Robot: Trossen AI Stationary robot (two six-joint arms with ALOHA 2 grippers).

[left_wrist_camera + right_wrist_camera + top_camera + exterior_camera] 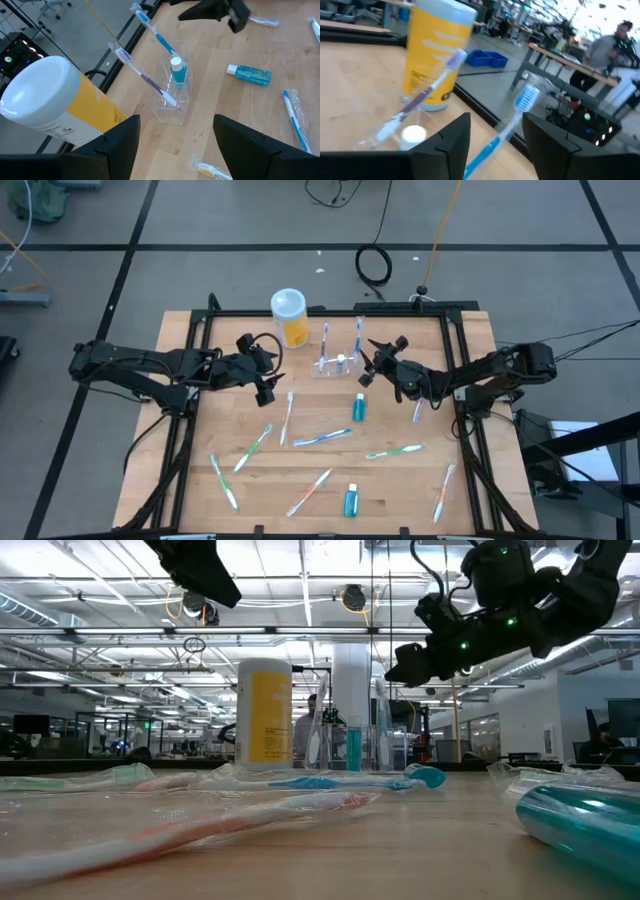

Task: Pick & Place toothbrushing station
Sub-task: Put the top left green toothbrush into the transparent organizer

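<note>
The see-through toothbrushing station point(336, 366) stands on its base on the wooden table, near the far edge at the middle. It holds two upright toothbrushes point(325, 344) point(360, 338) and a small teal tube point(178, 72). It also shows in the left wrist view point(171, 98) and the low view point(350, 745). My left gripper point(268, 372) is open, to the station's left and above the table; its fingers point(120, 145) point at the station. My right gripper point(367, 367) is open, close to the station's right side, with the blue toothbrush point(512, 117) just ahead of it.
A yellow cup with a white top point(288, 316) stands just left of and behind the station. Several wrapped toothbrushes point(322, 438) and two teal tubes point(360, 407) point(350, 500) lie scattered over the near half of the table.
</note>
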